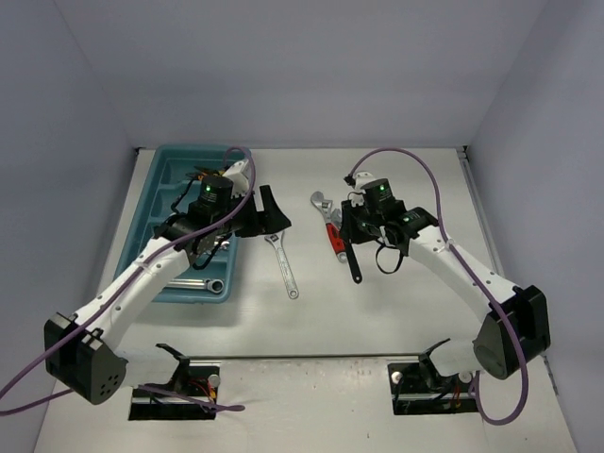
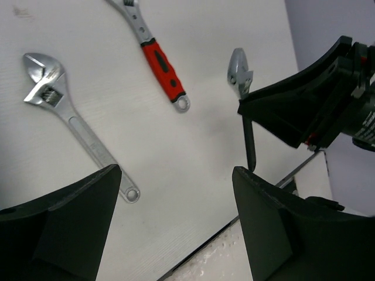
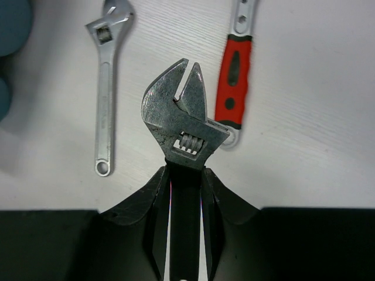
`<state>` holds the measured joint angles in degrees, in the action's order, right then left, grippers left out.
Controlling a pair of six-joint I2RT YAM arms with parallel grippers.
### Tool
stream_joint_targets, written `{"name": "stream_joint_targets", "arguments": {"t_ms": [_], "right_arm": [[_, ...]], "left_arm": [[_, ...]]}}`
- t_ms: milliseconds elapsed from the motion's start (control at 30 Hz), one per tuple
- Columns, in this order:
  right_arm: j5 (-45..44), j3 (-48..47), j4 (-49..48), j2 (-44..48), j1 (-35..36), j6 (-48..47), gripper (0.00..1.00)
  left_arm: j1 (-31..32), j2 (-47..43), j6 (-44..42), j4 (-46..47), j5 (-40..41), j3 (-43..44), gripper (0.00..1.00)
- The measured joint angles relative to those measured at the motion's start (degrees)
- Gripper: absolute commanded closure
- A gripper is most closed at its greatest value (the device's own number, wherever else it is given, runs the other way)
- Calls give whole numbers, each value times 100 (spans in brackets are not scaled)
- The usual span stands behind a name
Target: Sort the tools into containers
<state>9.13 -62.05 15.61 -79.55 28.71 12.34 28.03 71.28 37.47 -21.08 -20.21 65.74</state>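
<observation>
Three wrenches are seen from above. A silver wrench (image 1: 281,264) and a red-handled wrench (image 1: 332,234) lie on the table (image 1: 396,311) right of the teal tray (image 1: 156,203), their long axes running near to far. A black-handled wrench (image 1: 353,264) is clamped by the right fingers (image 1: 347,225), its handle toward the near edge, with the red-handled wrench close beside it on the left.

From the left wrist, the left fingers (image 2: 70,228) are seen spread wide, holding nothing.

From the right wrist, the held wrench's head, partly hidden from above, is shown pointing away.
</observation>
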Motion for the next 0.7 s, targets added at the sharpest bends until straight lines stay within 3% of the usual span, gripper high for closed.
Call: {"name": "stream_joint_targets", "arguments": {"t_ms": [200,700], "right_arm": [[520,-218,3,167,269,-200,100],[944,-309,-24,221,638,-237,100]], "left_arm": [[309,476,411,890,-220,-26,26],[793,1420,962,1674,-287,135,26]]}}
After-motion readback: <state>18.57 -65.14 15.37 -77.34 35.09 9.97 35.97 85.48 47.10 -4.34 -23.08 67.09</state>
